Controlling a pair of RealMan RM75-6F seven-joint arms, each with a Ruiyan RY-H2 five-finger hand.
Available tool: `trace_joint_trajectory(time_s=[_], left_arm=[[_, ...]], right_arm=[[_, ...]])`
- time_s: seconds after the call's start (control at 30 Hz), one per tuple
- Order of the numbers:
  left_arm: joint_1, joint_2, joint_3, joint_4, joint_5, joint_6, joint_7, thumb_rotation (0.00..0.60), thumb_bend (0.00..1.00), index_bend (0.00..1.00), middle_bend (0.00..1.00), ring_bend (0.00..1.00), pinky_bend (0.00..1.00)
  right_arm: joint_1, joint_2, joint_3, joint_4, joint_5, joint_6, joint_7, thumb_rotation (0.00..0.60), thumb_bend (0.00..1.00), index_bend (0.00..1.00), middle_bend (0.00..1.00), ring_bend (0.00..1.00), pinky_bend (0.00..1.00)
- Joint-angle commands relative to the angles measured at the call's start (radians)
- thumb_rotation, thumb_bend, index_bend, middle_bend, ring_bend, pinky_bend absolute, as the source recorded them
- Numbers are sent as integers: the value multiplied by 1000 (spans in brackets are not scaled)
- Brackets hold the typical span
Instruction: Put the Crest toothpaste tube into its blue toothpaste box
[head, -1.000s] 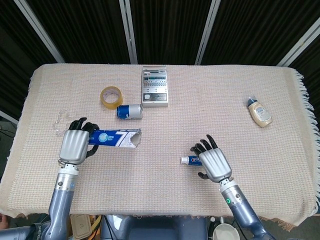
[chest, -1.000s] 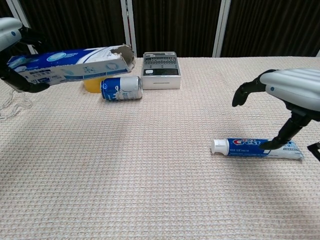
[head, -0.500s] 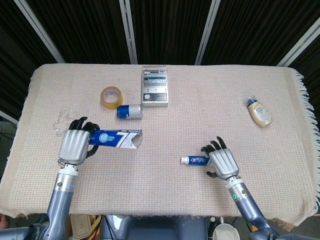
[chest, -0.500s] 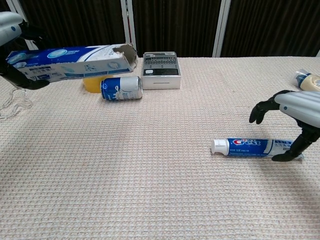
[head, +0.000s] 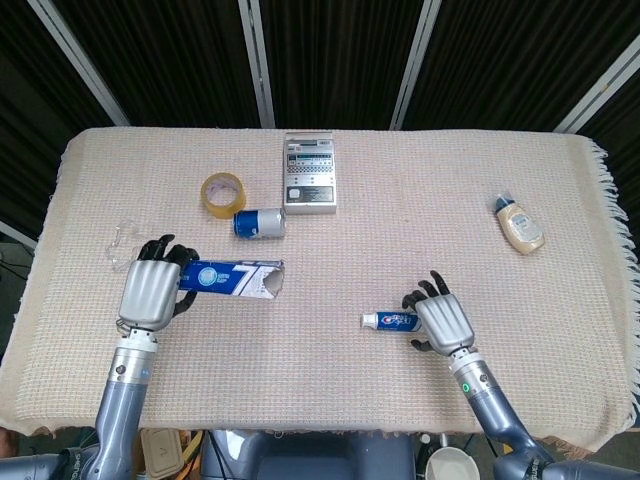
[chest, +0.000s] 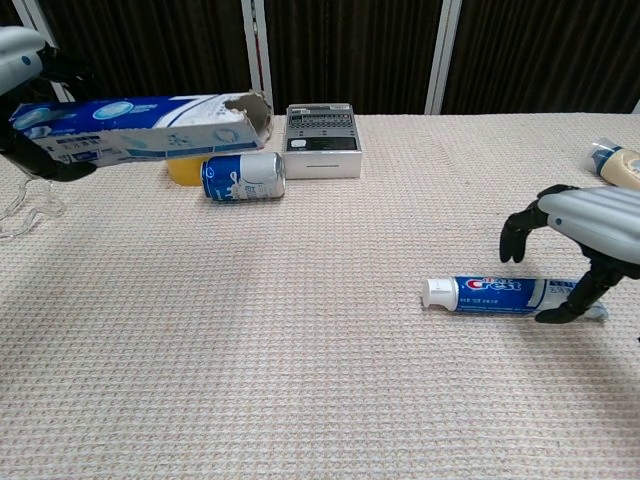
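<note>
Blue-and-white Crest toothpaste tube (chest: 510, 295): laid flat crosswise on the tabletop, white cap pointed toward the blue cardboard toothpaste box (chest: 140, 127) clasped by the left hand (head: 150, 290); right hand (chest: 585, 225) arched over its crimped end, fingers apart, thumb touching, no grip closed.

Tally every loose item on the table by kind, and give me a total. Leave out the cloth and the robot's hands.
Toothpaste tube: 1
Toothpaste box: 1, held off the table
Tape roll: 1
Can: 1, on its side
Grey keypad device: 1
Small bottle: 1, lying down
Clear plastic piece: 1, kind unclear
Total: 7
</note>
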Motion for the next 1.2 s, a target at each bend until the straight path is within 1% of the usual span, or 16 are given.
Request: trace_joint_trajectory(time_s=[0.03,0.1,0.17,0.23,0.53,0.8,1.07,1.2], left_arm=[[-17,-3,-40,-56,-87,-8,1,600,312,381,375,176,210],[13,1,12,-41,-29,25,-16,600,313,381,375,176,210],[-1,1,0,-24,-25,11,-18,600,313,381,375,176,211],[-3,1,0,-16,-28,8,-14,600,313,381,375,176,210],[-6,2,12,20,-28,-5,-25,600,313,381,375,176,210],[-10,-9,19,38,-20,-9,-30,600,312,381,374,176,210],[-3,-17,23,47,7,-14,-97,600,313,381,375,176,210],[3,-26,22,55,19,-19,-150,600,313,381,375,176,211]], right_arm=[[1,-6,-2,13,4,0,7,600,120,403,411,197,0],[2,-8,-2,22,9,-1,10,600,124,403,418,197,0],[3,-10,-2,33,16,-4,17,600,128,403,422,197,0],[4,-12,-1,44,20,-7,26,600,131,404,423,197,0],[4,-19,-2,111,42,-25,71,600,142,404,445,205,0],[-3,-11,-6,126,44,-22,95,600,153,404,494,226,0],[-7,-16,-13,139,38,-21,105,600,166,419,525,245,0],[-8,-20,-17,147,40,-24,105,600,172,421,533,252,0]])
